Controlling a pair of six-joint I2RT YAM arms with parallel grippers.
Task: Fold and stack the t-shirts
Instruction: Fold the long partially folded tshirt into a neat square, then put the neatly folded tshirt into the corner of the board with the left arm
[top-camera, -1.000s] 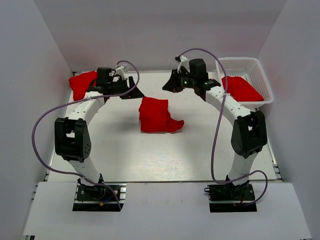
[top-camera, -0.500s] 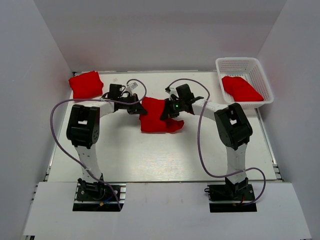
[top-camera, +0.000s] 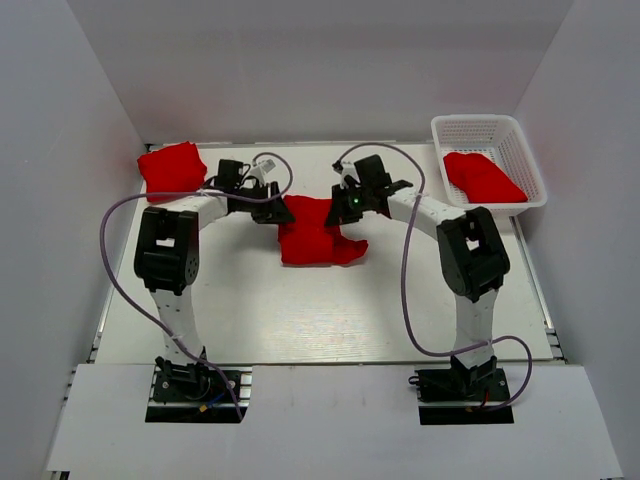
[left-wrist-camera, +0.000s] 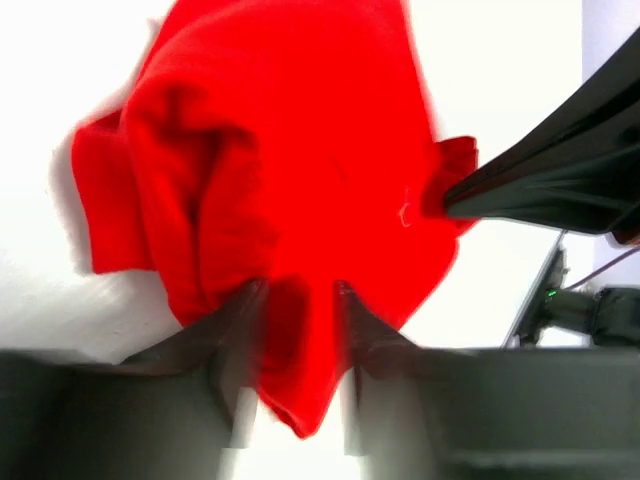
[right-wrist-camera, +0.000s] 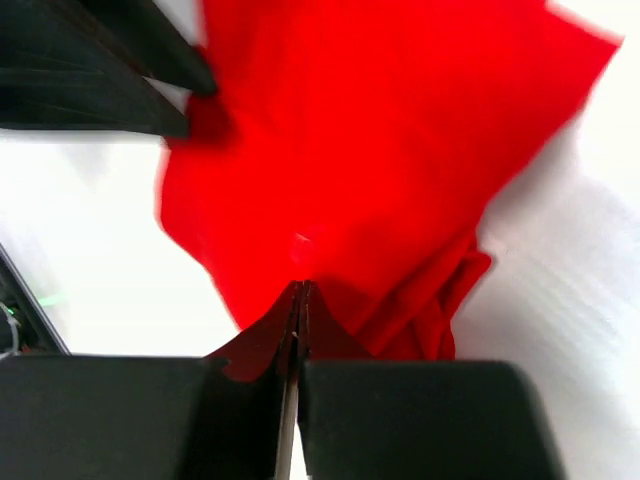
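Observation:
A crumpled red t-shirt (top-camera: 315, 235) lies at the middle of the white table. My left gripper (top-camera: 277, 211) is at its far left corner and my right gripper (top-camera: 343, 208) at its far right corner. In the left wrist view the gripper (left-wrist-camera: 295, 290) is partly open above the red t-shirt (left-wrist-camera: 290, 150), holding nothing. In the right wrist view the gripper (right-wrist-camera: 300, 288) is shut tight and empty above the t-shirt (right-wrist-camera: 380, 150). A folded red t-shirt (top-camera: 172, 168) lies at the far left. Another red t-shirt (top-camera: 483, 176) is in the basket.
A white lattice basket (top-camera: 478, 127) stands at the far right corner. White walls close in the table on the left, back and right. Purple cables loop from both arms over the table. The right gripper's black finger (left-wrist-camera: 550, 180) shows in the left wrist view.
Both arms came down from the back of the table onto the middle t-shirt's far corners. They have since shifted slightly toward the back.

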